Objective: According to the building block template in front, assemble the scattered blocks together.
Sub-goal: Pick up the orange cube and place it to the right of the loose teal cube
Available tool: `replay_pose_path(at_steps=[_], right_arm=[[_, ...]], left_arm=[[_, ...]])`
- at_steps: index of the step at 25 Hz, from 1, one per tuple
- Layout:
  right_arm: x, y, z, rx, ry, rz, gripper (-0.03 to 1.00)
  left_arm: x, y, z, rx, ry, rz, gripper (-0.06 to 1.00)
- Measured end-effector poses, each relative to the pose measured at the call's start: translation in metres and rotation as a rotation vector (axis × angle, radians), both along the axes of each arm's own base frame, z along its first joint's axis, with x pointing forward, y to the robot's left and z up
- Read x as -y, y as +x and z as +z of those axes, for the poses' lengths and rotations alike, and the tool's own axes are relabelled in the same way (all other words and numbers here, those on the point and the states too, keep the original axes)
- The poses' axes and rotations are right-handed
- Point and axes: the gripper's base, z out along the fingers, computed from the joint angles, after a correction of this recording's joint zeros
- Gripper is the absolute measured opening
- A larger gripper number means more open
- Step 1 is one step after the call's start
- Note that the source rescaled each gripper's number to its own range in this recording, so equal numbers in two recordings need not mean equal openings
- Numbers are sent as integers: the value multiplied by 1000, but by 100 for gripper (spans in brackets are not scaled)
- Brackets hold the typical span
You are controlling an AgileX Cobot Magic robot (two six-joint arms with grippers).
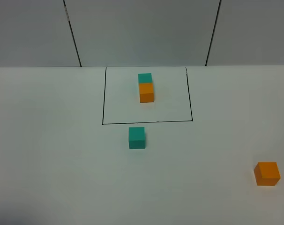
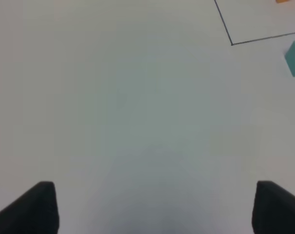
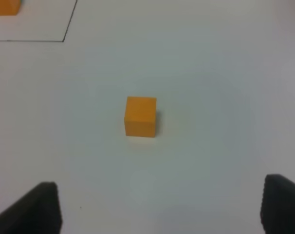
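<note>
While teal block (image 1: 137,138), orange block (image 1: 266,173) sit apart | template (image 1: 146,87) axis front-back, teal rearward

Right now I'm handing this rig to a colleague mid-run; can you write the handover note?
Left pincer: open, empty.
Right pincer: open, empty, facing the loose orange cube, not touching it.
Template pair sits inside the black outline, teal behind orange, touching.
Loose teal cube lies just in front of the outline; the orange one is far off to the right.
Done: nothing joined yet.
Left: grasp both loose cubes and set them together like the template pair.
</note>
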Motion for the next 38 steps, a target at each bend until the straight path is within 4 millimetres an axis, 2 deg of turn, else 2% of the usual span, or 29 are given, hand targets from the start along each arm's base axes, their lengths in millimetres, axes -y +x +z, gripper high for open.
replay_pose_path(at_steps=[5,11,16,22,30,38], right_arm=[[0,0,0,0,0,0,69],[0,0,0,0,0,0,69],[0,0,0,0,0,0,69],[0,0,0,0,0,0,69],[0,0,0,0,0,0,69],[0,0,0,0,0,0,69]], left_arm=[[3,-34,-19,57,-21,7,80],[6,-52,-44,61,-50,-6,79],[7,-68,-47,103,-47,-12,76],[8,-75,-62,98,-49,-13,74],[8,-88,-63,179,-56,-4,72],[7,-89,-63,176,-95,23,72]])
